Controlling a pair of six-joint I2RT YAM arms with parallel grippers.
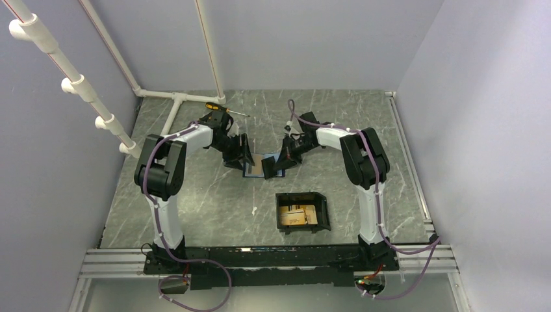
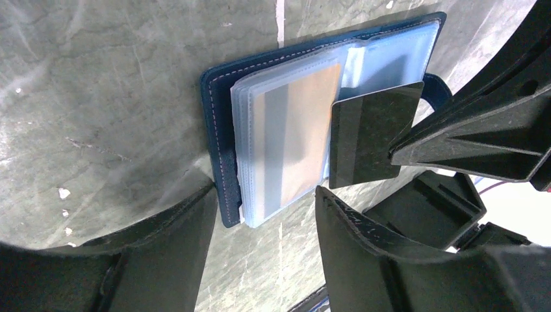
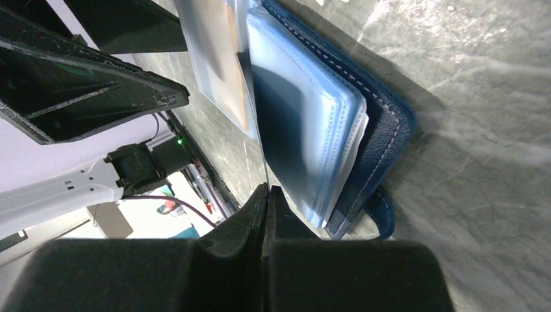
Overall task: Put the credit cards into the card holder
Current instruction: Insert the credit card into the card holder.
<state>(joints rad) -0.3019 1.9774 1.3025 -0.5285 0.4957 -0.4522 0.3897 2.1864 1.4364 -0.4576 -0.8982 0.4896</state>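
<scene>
A dark blue folding wallet (image 1: 255, 171) lies open between both arms, its clear sleeves fanned out (image 2: 217, 130) (image 3: 383, 123). One orange-gold credit card (image 2: 302, 123) sits inside a sleeve, and it also shows in the right wrist view (image 3: 224, 71). My right gripper (image 3: 266, 188) is shut on a thin black card seen edge-on. My left gripper (image 2: 266, 195) is open, its fingers straddling the wallet's near end. The card holder (image 1: 321, 214), a black tray, stands nearer the bases with orange-gold cards (image 1: 295, 214) in it.
A yellow-handled screwdriver (image 1: 217, 106) lies behind the left arm. White pipes (image 1: 172, 97) run along the back left. The card holder's corner (image 2: 442, 208) shows just beyond the right gripper's finger (image 2: 370, 136). Grey walls close the table on three sides.
</scene>
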